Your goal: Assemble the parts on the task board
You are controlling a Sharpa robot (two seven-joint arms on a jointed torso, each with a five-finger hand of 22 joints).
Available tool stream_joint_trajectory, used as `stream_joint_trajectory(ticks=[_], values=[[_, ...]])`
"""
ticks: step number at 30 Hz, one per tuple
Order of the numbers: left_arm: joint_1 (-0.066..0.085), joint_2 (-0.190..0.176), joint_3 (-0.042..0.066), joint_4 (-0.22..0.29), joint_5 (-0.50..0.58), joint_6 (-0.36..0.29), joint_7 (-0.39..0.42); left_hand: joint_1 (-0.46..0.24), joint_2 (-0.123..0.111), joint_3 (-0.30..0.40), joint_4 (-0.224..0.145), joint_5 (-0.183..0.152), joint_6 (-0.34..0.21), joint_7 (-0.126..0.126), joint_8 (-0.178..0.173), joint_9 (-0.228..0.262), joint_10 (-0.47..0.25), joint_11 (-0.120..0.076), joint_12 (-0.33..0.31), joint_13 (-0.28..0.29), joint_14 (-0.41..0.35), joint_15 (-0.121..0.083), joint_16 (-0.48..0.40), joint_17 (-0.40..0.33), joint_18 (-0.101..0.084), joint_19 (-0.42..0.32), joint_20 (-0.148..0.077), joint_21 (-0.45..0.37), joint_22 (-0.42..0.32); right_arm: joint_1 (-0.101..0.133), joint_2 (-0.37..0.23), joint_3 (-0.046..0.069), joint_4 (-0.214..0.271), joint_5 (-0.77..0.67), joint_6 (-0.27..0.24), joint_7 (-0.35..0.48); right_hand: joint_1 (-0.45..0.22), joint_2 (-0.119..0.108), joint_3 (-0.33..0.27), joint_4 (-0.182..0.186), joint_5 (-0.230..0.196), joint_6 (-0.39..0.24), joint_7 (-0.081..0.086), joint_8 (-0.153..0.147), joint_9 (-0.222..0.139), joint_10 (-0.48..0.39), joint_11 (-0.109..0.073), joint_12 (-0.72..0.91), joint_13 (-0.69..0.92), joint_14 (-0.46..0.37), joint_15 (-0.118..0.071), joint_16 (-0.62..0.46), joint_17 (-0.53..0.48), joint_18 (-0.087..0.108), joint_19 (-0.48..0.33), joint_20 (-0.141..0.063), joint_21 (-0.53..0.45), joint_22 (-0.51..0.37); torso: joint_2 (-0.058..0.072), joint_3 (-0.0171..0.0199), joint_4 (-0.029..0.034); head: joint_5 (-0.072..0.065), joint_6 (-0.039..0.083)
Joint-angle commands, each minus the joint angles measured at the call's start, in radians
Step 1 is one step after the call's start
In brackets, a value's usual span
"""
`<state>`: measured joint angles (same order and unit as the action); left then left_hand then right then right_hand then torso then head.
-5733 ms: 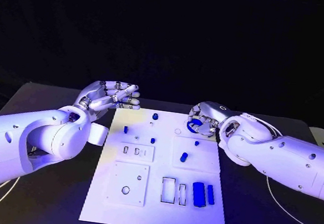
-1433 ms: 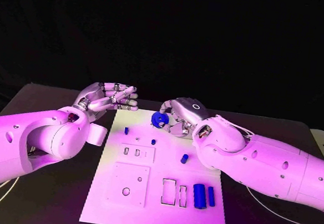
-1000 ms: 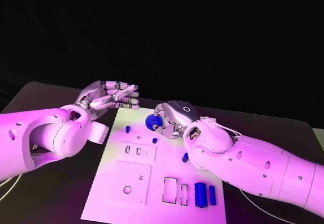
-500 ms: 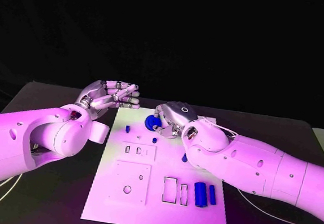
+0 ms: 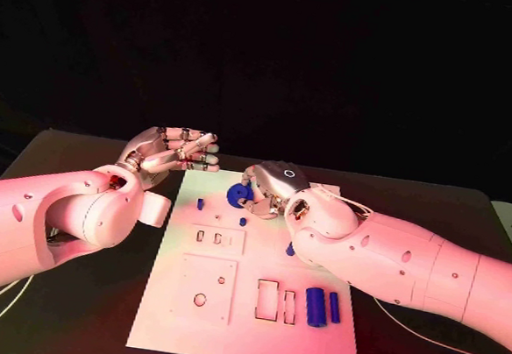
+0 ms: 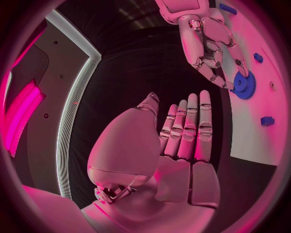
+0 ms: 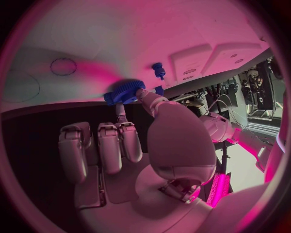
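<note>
My right robot hand (image 5: 270, 189) looked like smooth metal with a dull sheen, and the arm shell behind it was glossy moulded plastic. The blue gear (image 5: 239, 194) pinched in its fingers (image 7: 128, 110) read as matt plastic with a finely ridged, toothed rim. The task board (image 5: 248, 335) was a smooth, flat, matt white plate. The bench (image 5: 48, 309) beneath had a dark, matt surface. My left robot hand (image 5: 170, 152) showed the same metallic finish.

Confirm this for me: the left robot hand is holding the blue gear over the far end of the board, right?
Not quite: the right robot hand holds the blue gear over the far end of the board, as the head view shows. The left robot hand holds nothing.
</note>
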<state>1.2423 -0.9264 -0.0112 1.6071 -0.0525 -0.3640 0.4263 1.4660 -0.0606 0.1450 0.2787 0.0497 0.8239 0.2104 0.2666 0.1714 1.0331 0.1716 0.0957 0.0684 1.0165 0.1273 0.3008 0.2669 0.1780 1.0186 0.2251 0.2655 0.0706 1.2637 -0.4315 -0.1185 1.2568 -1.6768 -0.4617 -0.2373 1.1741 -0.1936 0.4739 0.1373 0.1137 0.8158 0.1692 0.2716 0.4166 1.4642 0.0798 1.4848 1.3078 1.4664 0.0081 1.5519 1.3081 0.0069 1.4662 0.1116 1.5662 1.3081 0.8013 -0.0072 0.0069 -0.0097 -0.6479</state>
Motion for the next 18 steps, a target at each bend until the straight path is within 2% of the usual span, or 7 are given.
stream_joint_trajectory(ticks=[1,4,7,9,18], values=[[0.001,0.003,0.001,0.000,0.001,0.010,0.005,0.005,0.002,0.007,-0.001,0.002,-0.006,0.023,-0.007,-0.001,0.003,0.005,-0.007,0.000,-0.008,-0.001,-0.005,0.002,0.006,0.006,-0.001,-0.005,-0.002,0.000,0.000,0.000,-0.001,-0.002,0.034,0.004,-0.026,-0.003,-0.031,0.028,-0.012,-0.020,0.007,-0.021,-0.004,0.023,0.012,-0.009,0.164,0.089,0.011,-0.001,0.195,-0.007,0.105,0.013,0.005,0.263,0.000,-0.0005,-0.0013,0.000,0.000],[0.001,0.004,0.001,-0.002,0.001,0.009,0.005,0.005,0.002,0.007,-0.001,0.002,-0.006,0.023,-0.007,-0.001,0.003,0.005,-0.007,0.000,-0.008,-0.001,-0.005,0.002,0.006,0.006,-0.001,-0.005,-0.002,0.000,-0.002,0.000,-0.001,0.006,0.049,0.010,-0.063,0.002,-0.079,0.082,-0.010,-0.025,0.011,-0.036,-0.003,0.021,0.017,-0.010,0.163,0.090,0.016,0.000,0.196,-0.007,0.104,0.018,0.004,0.262,0.000,-0.0006,-0.0015,0.001,0.001],[0.001,0.005,0.001,-0.003,0.001,0.007,0.004,0.005,0.002,0.007,-0.001,0.002,-0.006,0.024,-0.007,-0.001,0.003,0.005,-0.007,0.000,-0.008,-0.001,-0.006,0.003,0.006,0.006,-0.001,-0.006,-0.002,0.000,-0.003,0.000,0.000,0.011,0.063,0.013,-0.073,0.008,-0.100,0.105,0.002,-0.021,0.011,-0.041,-0.001,0.022,0.017,-0.009,0.164,0.090,0.016,0.000,0.198,-0.007,0.104,0.020,0.004,0.262,0.000,-0.0003,-0.0011,0.001,0.000],[0.001,0.006,0.000,-0.003,0.001,0.007,0.003,0.005,0.002,0.007,-0.001,0.002,-0.007,0.024,-0.007,-0.001,0.003,0.005,-0.008,0.000,-0.008,-0.001,-0.006,0.003,0.006,0.006,-0.001,-0.006,-0.002,0.000,-0.004,0.000,0.001,0.014,0.071,0.014,-0.075,0.012,-0.110,0.117,0.013,-0.015,0.010,-0.042,0.000,0.023,0.017,-0.008,0.166,0.091,0.016,0.001,0.200,-0.007,0.105,0.020,0.005,0.263,0.000,-0.0002,-0.0010,0.001,0.000],[0.001,0.006,0.000,-0.004,0.001,0.005,0.002,0.005,0.003,0.007,0.000,0.002,-0.007,0.025,-0.007,-0.001,0.002,0.006,-0.008,0.000,-0.009,-0.001,-0.006,0.003,0.006,0.006,-0.001,-0.006,-0.002,0.000,-0.009,0.000,0.000,0.025,0.095,0.010,-0.072,0.025,-0.115,0.131,0.033,0.000,0.007,-0.040,0.005,0.027,0.014,-0.004,0.170,0.091,0.014,0.002,0.202,-0.007,0.105,0.019,0.005,0.263,0.000,-0.0001,-0.0009,0.001,-0.003]])
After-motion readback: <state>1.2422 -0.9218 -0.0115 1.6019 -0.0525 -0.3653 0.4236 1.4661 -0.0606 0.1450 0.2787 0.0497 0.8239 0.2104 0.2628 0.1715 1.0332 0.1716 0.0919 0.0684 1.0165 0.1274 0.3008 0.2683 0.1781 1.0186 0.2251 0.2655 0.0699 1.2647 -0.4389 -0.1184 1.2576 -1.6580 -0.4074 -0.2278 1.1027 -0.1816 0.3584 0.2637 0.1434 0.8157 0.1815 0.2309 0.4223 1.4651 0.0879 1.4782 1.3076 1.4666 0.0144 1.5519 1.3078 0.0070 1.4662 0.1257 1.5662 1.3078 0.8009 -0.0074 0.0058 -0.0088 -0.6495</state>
